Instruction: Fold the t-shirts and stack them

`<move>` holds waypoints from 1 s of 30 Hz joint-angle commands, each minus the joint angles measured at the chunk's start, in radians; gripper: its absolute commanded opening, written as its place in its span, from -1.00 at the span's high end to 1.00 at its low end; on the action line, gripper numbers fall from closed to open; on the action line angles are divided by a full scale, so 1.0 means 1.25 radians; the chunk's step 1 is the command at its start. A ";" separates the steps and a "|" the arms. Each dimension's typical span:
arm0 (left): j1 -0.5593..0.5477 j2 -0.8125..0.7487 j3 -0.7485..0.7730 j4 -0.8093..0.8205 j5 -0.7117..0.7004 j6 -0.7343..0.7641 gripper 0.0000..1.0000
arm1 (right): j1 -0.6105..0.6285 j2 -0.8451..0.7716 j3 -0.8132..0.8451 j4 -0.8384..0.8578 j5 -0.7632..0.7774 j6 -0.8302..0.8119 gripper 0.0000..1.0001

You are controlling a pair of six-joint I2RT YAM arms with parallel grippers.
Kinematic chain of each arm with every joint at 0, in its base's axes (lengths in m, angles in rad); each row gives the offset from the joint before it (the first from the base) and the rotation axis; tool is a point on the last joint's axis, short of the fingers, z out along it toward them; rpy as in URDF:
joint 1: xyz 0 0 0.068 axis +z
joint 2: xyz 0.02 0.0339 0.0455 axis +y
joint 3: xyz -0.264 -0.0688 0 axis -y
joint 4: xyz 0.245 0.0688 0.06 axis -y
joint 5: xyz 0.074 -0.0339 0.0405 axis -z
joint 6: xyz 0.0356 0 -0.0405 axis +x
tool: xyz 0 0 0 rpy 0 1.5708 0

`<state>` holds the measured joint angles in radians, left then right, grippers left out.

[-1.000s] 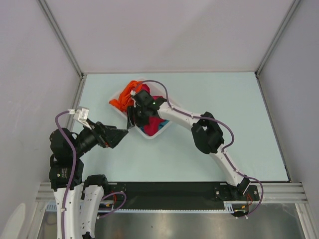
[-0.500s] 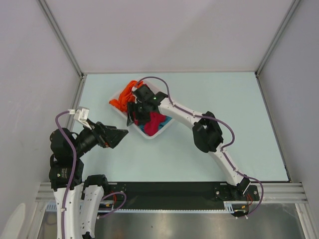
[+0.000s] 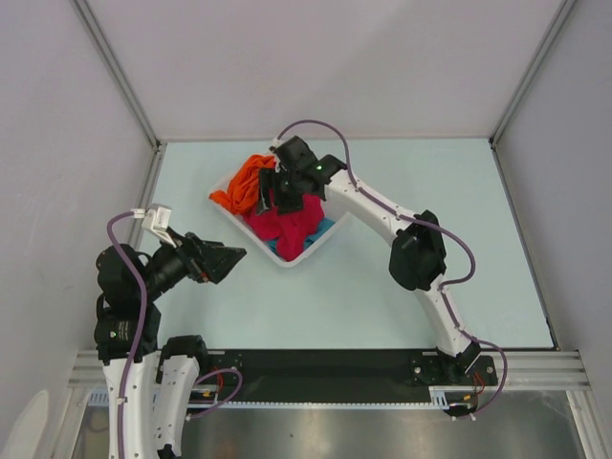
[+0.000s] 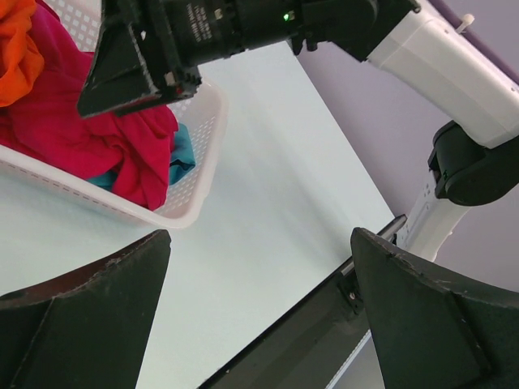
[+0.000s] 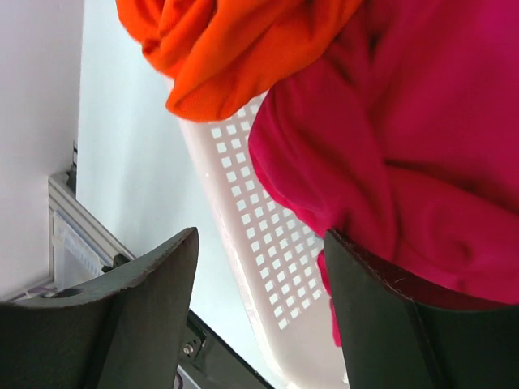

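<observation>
My right gripper (image 5: 259, 240) hangs over the far end of the white plastic mesh basket (image 5: 243, 182). Its two dark fingers are spread, and through the gap I see basket wall, table and some of the crimson-pink shirt, so I read it as released, gripping nothing. The crumpled crimson-pink cloth t-shirt (image 5: 422, 154) bulges against the inner side of one finger. The bunched orange cloth t-shirt (image 5: 243, 40) lies just beyond the fingertips, draped over the basket's rim towards the table's far left. From overhead, the crimson shirt fills the middle of the basket. A strip of the teal cloth t-shirt (image 3: 322, 228) shows underneath it at the right side. All three shirts are unfolded, heaped in or on the basket.

My left gripper (image 4: 259, 239) is spread wide and empty. It hovers above the pale blue-green table (image 3: 430, 268) near the basket's near-left corner, pointing at it without touching.
</observation>
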<state>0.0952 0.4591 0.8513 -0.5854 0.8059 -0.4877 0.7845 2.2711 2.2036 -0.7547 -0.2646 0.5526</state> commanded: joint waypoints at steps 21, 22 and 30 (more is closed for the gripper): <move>0.007 0.001 -0.027 0.046 -0.005 0.015 -0.99 | -0.037 -0.042 -0.235 0.067 0.029 -0.054 0.20; 0.007 -0.002 -0.027 0.046 -0.005 0.016 -0.99 | -0.039 -0.044 -0.231 0.068 0.028 -0.055 0.99; 0.007 -0.010 -0.026 0.033 -0.009 0.023 -0.99 | -0.061 -0.129 -0.193 0.025 0.091 -0.078 1.00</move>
<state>0.0952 0.4606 0.8173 -0.5602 0.7952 -0.4866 0.7254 2.2024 1.9182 -0.6685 -0.2028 0.4934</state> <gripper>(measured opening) 0.994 0.036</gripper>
